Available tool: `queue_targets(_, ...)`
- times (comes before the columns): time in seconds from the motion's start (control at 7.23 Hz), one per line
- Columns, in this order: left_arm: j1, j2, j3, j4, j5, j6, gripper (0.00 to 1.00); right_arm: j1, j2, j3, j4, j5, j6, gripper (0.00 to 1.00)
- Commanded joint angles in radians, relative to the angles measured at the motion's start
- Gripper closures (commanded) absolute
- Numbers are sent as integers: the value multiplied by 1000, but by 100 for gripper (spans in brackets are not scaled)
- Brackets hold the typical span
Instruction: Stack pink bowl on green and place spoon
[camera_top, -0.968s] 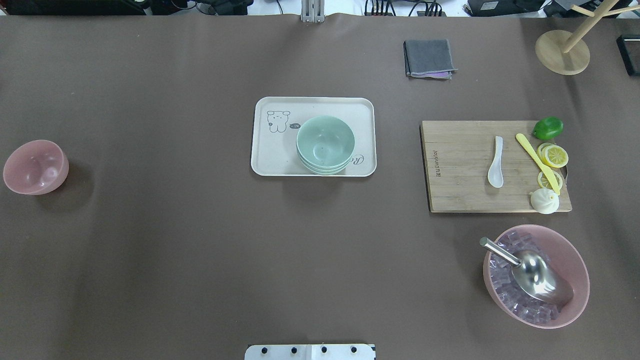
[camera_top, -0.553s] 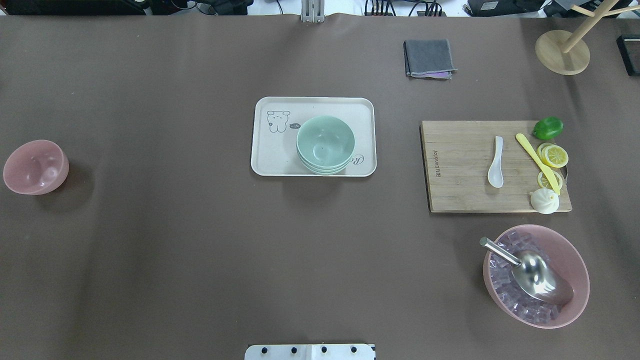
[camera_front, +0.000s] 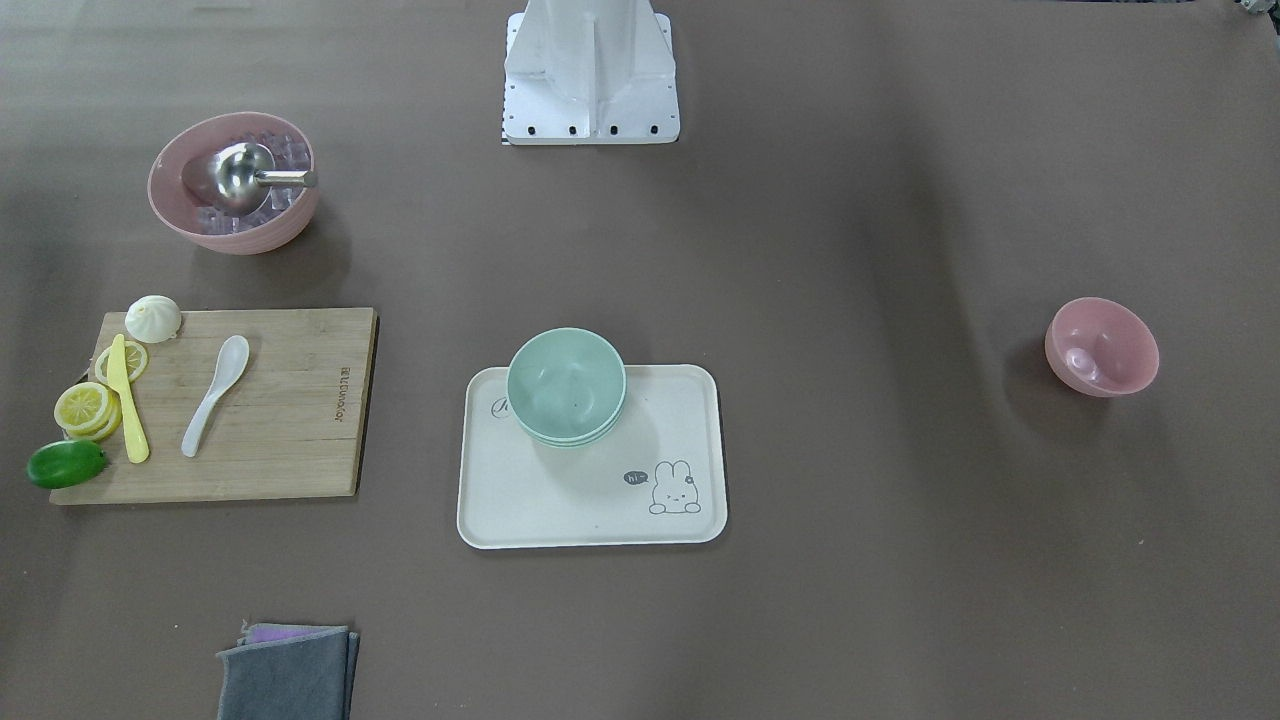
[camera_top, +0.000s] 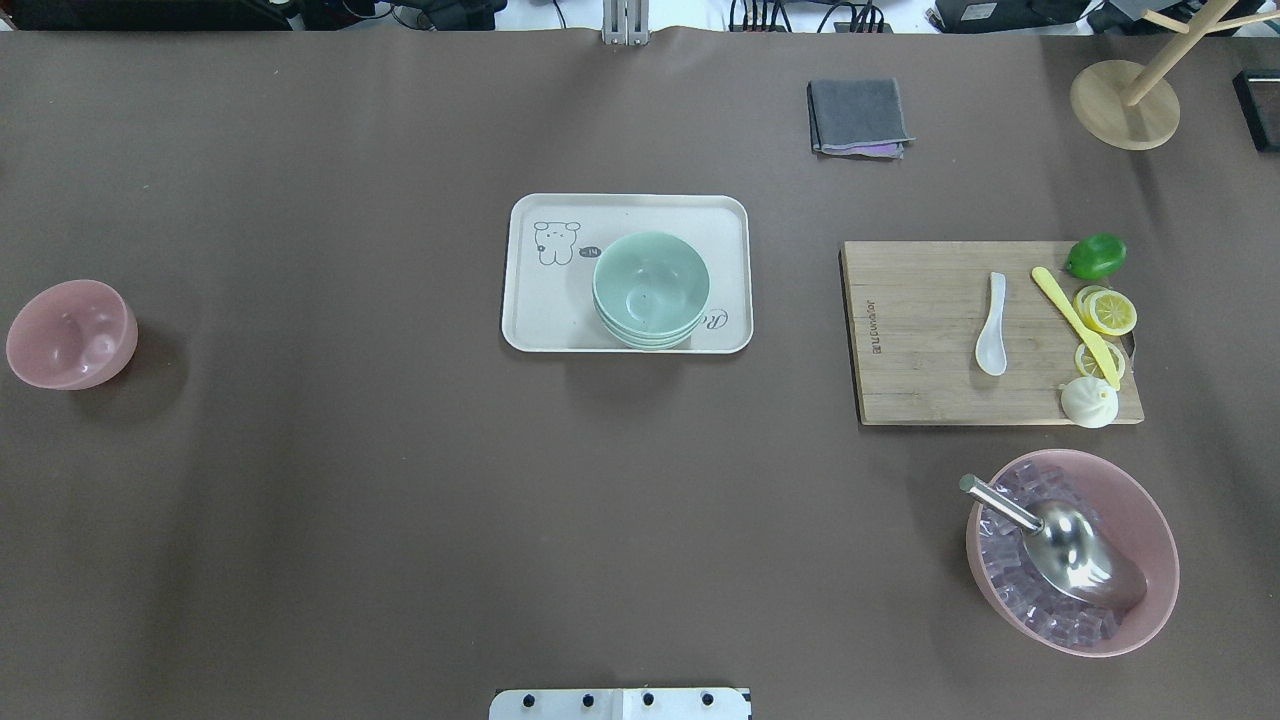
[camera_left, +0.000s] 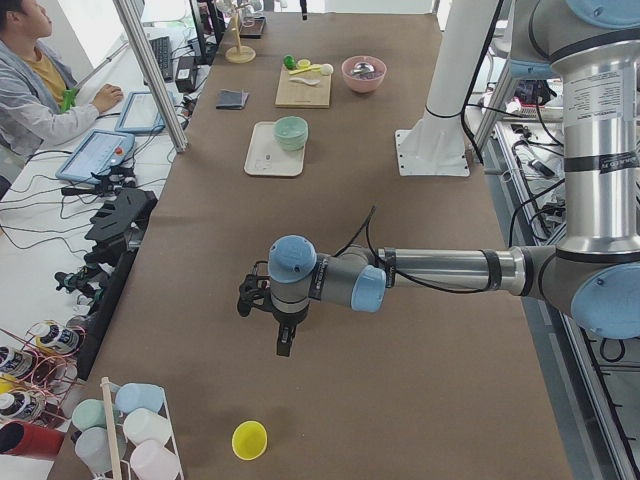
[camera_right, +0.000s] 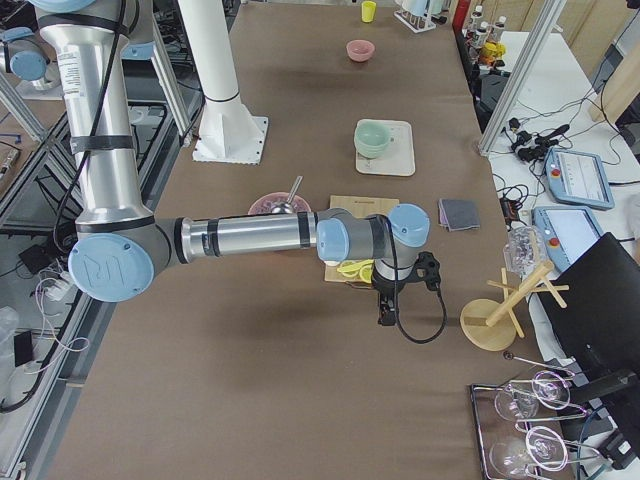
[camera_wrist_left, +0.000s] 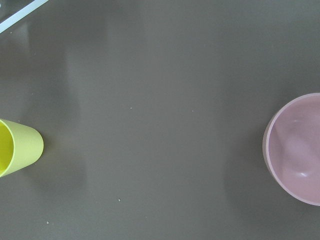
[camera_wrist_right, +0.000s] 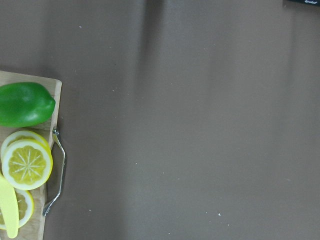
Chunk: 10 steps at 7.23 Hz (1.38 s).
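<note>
The small pink bowl (camera_top: 70, 333) stands upright alone at the table's far left and shows at the right edge of the left wrist view (camera_wrist_left: 297, 150). A stack of green bowls (camera_top: 651, 285) sits on the white tray (camera_top: 545, 300) at mid table. The white spoon (camera_top: 992, 325) lies on the wooden cutting board (camera_top: 920, 340). My left gripper (camera_left: 285, 345) hangs above the table's left end, showing only in the exterior left view. My right gripper (camera_right: 383, 315) hangs beyond the board's right end, showing only in the exterior right view. I cannot tell whether either is open.
A large pink bowl (camera_top: 1150, 530) with ice cubes and a metal scoop (camera_top: 1070, 545) stands in front of the board. A lime (camera_top: 1095, 256), lemon slices, a yellow knife and a bun lie on the board's right side. A grey cloth (camera_top: 858, 116), a wooden stand (camera_top: 1124, 103) and a yellow cup (camera_left: 249, 439) lie further off.
</note>
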Motion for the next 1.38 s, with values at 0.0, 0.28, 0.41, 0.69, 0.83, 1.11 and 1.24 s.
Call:
queue_targets(0.0, 0, -7, -4, -37, 6, -115, 2, -2, 2, 0, 1, 1, 1, 0)
queue_targets(0.28, 0, -10, 36, -87, 0, -116, 2, 0, 0, -3, -1, 8, 1, 0)
queue_targets(0.41, 0, 2, 30, -93, 9, -102, 2, 0, 0, -3, 1, 8, 1, 0)
queue_targets(0.69, 2, 31, 7, -92, -19, -102, 2, -2, 0, -4, -1, 8, 1, 0)
queue_targets(0.83, 2, 34, 1, -92, -35, -108, 2, -2, 2, -3, -1, 8, 1, 0)
queue_targets(1.11, 2, 22, 14, -96, -63, -138, 2, -2, 2, -1, 1, 10, 1, 0)
queue_targets(1.24, 2, 25, 10, -95, -63, -140, 2, -2, 5, -1, 1, 28, 7, 0)
